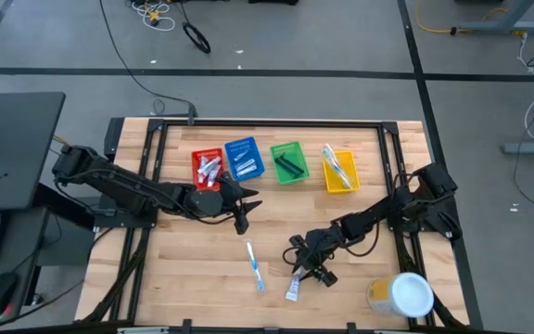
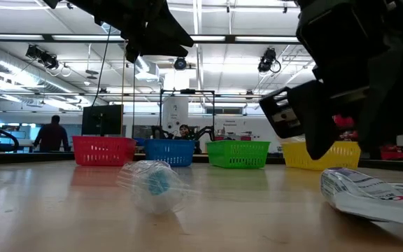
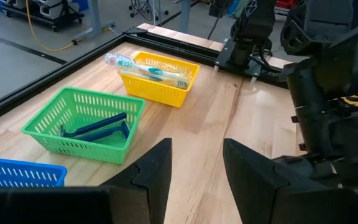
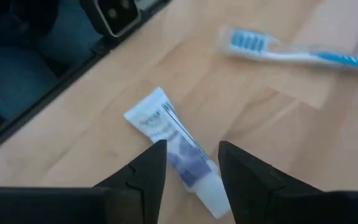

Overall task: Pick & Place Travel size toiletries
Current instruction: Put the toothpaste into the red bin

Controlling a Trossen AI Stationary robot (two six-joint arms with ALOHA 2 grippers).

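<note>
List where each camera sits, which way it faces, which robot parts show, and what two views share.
High: overhead, looking straight down; both arms, left gripper, right gripper.
Low: table height, facing the bins and the room; arms overhead.
Left wrist: past open fingers toward green bin, yellow bin.
Right wrist: down past open fingers at toothpaste tube.
Shared: right wrist and high show the loose toothbrush.

Two matte-black jointed arms w/ blocky two-finger claws, black cabling.
</note>
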